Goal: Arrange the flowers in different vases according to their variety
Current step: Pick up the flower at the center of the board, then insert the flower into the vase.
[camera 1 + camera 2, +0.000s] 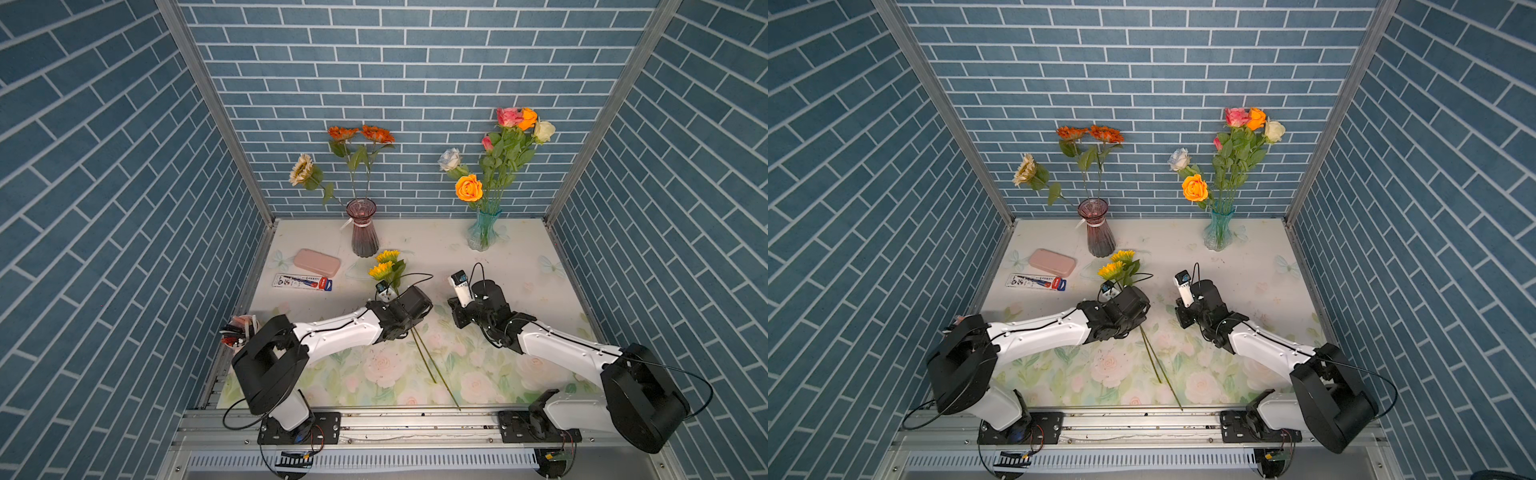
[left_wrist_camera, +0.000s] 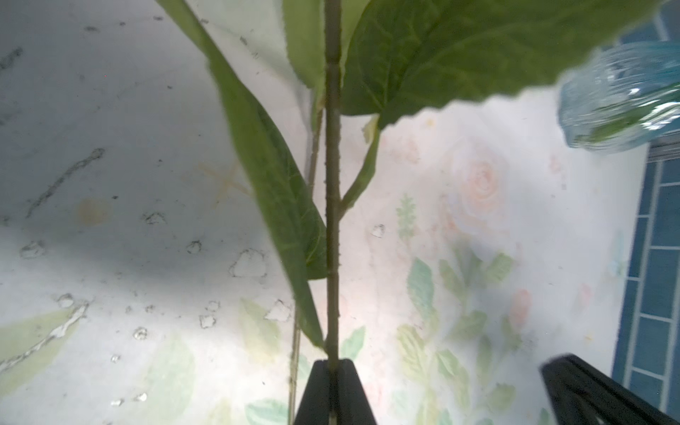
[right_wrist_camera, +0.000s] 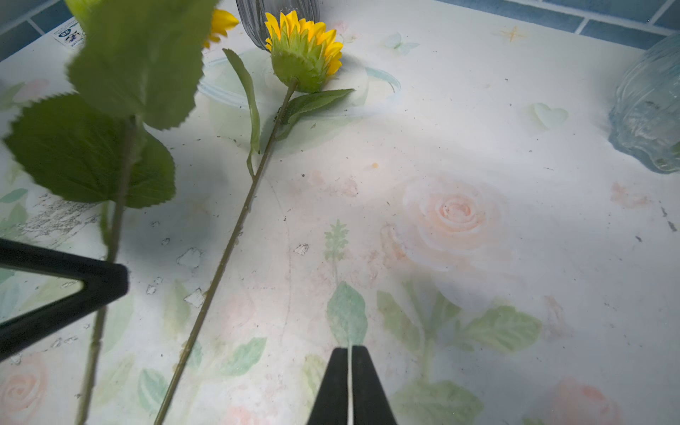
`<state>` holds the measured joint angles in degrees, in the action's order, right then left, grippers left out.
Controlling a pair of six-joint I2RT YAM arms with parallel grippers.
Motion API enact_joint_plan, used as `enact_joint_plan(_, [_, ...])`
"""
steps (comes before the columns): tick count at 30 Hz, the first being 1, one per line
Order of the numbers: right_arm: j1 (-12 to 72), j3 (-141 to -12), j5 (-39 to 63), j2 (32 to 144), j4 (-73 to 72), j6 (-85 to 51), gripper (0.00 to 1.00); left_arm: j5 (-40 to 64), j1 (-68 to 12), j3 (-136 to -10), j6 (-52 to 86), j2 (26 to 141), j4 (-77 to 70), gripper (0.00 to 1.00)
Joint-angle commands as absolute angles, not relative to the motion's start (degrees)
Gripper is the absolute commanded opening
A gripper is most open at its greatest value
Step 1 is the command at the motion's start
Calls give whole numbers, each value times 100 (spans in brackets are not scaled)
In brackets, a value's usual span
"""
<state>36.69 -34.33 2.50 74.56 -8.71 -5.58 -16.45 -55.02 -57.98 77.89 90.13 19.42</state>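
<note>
The held sunflower (image 2: pixel 332 220), yellow-headed, was at the centre of both top views with its stem pinched in the tightly closed left hand (image 2: pixel 333 364), while a second yellow sunflower (image 3: pixel 305 55) lay flat on the counter (image 3: pixel 478 110) beside it, its head just in front of the plum vase (image 1: pixel 363 232). That vase, upper middle of the frame, carried orange and cream sunflowers (image 1: pixel 377 134), and the aqua vase (image 1: pixel 484 230) to its right carried the roses (image 1: pixel 469 188). The right hand (image 3: pixel 349 349), right of centre, was closed on nothing.
</note>
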Motion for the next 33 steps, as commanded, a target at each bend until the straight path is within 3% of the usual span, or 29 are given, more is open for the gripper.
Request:
enact_joint_plan(1, [3647, -3568, 294, 7188, -702, -579, 8, -2296, -5741, -6028, 7791, 8780, 2425, 0])
enact_joint_plan(11, [3647, -3155, 152, 6063, -484, -694, 6, -4823, -6128, -7599, 6075, 8436, 3169, 0])
enact_joint_plan(18, [3646, -3046, 1128, 5319, -491, -162, 5, -6118, -5731, -8489, 3407, 8220, 1910, 0])
enact_joint_plan(20, [3638, -3038, 1527, 5093, -578, 21, 0, -6090, -5606, -8488, 2464, 8105, 1101, 0])
enact_joint_plan(25, [3639, -3066, 2469, 4684, -832, 486, 0, -5111, -5299, -8732, 66, 8088, -778, 0])
enact_joint_plan(33, [3613, -3531, 3036, 4675, -877, 890, 0, -3500, -4304, -9951, -1301, 8745, -1902, 0])
